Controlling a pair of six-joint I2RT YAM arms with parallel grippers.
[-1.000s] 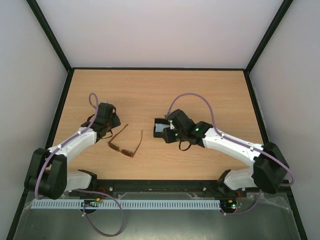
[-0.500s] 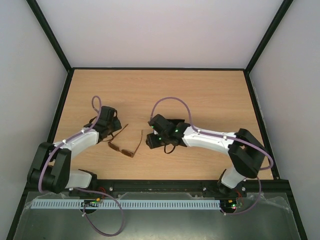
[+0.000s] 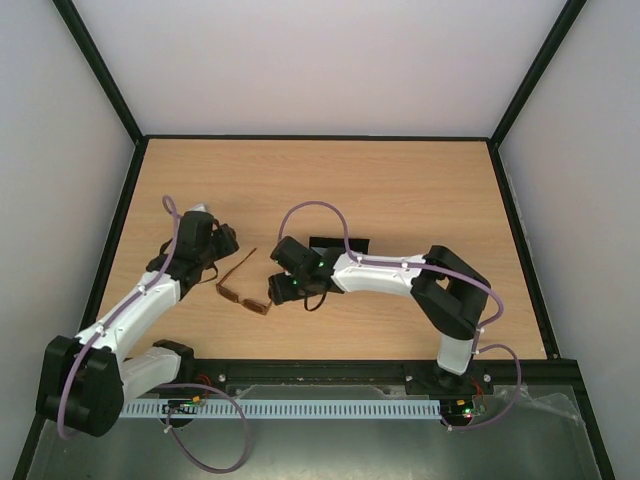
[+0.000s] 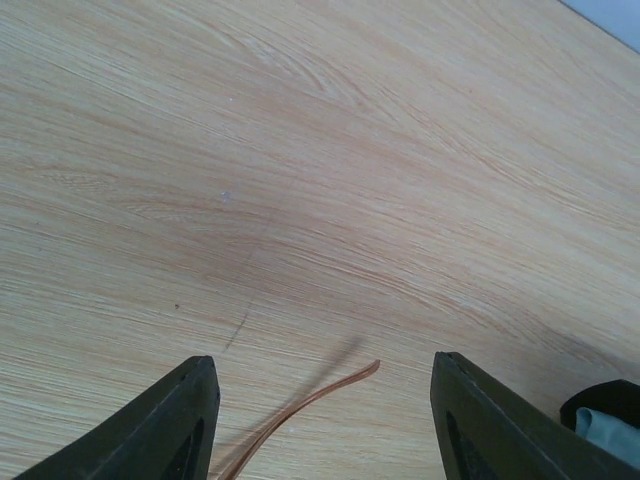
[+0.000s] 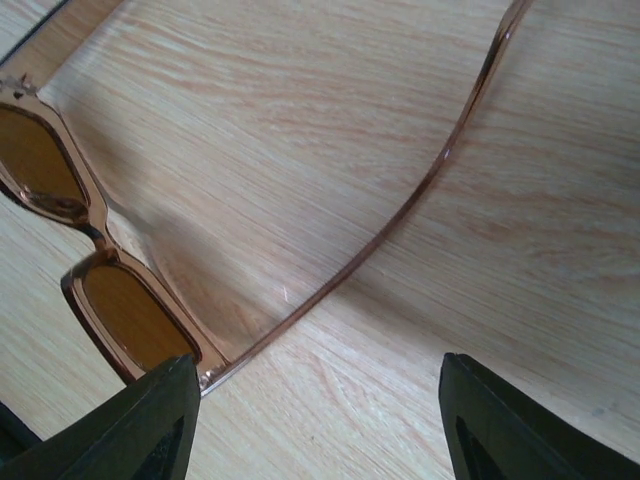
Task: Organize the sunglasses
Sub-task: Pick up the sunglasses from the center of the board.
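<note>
you see the sunglasses (image 3: 245, 285) lying unfolded on the table (image 3: 420, 190), between the two arms. left gripper (image 4: 325, 362): jaws apart, one temple tip on the wood between them, unclamped. right gripper (image 5: 318, 365): jaws apart too, straddling the other temple near its hinge.

Bright even light, soft shadows, sharp focus

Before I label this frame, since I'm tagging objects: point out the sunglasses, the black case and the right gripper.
sunglasses (image 5: 130, 315): right wrist view, on the nearer amber lens.
black case (image 3: 325, 243): top view, on its exposed left part.
right gripper (image 5: 318, 362): right wrist view, midway between its open fingertips.
</note>
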